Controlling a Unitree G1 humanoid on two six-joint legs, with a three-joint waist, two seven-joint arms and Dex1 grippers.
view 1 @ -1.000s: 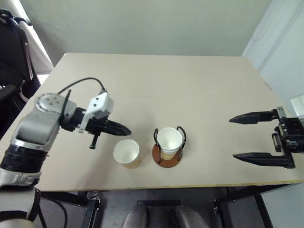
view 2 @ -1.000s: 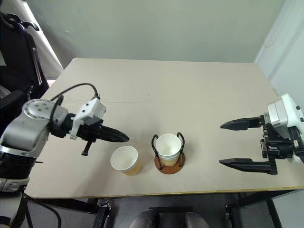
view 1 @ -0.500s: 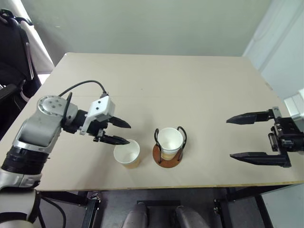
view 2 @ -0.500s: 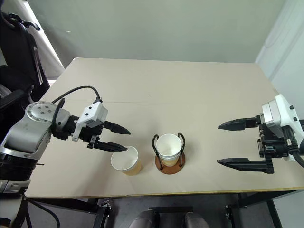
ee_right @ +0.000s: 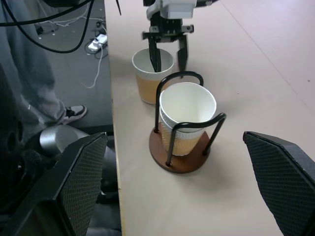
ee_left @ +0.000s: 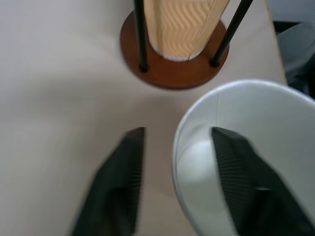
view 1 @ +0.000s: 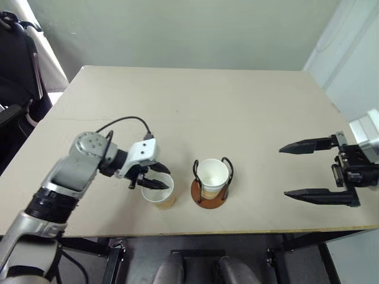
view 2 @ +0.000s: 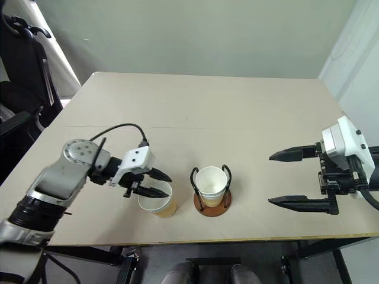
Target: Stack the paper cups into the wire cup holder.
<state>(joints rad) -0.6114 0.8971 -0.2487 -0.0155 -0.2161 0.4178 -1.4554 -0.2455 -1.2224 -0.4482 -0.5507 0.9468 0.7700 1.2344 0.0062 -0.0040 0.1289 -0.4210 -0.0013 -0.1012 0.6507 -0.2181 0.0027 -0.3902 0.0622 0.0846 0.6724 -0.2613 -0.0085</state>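
A loose paper cup [view 1: 159,191], tan outside and white inside, stands upright near the table's front edge. My left gripper [view 1: 168,178] is open and straddles its far wall. One finger [ee_left: 236,182] is inside the cup and the other finger [ee_left: 118,187] outside, with a small gap left to the wall. To the right of it stands the wire cup holder [view 1: 198,200], with another paper cup [view 1: 212,174] seated between its black loops. Far to the right, my right gripper [view 1: 283,171] hangs open above the table with nothing in it.
The beige table's front edge [view 1: 237,232] runs close below the cups. A black chair [view 1: 15,71] stands off the table's left side. In the right wrist view a person's grey trouser leg [ee_right: 29,73] and cables [ee_right: 93,42] are beside the table.
My left gripper went from shut to open, sank and moved right onto the loose cup's rim, one finger going inside, then narrowed. The right arm kept still.
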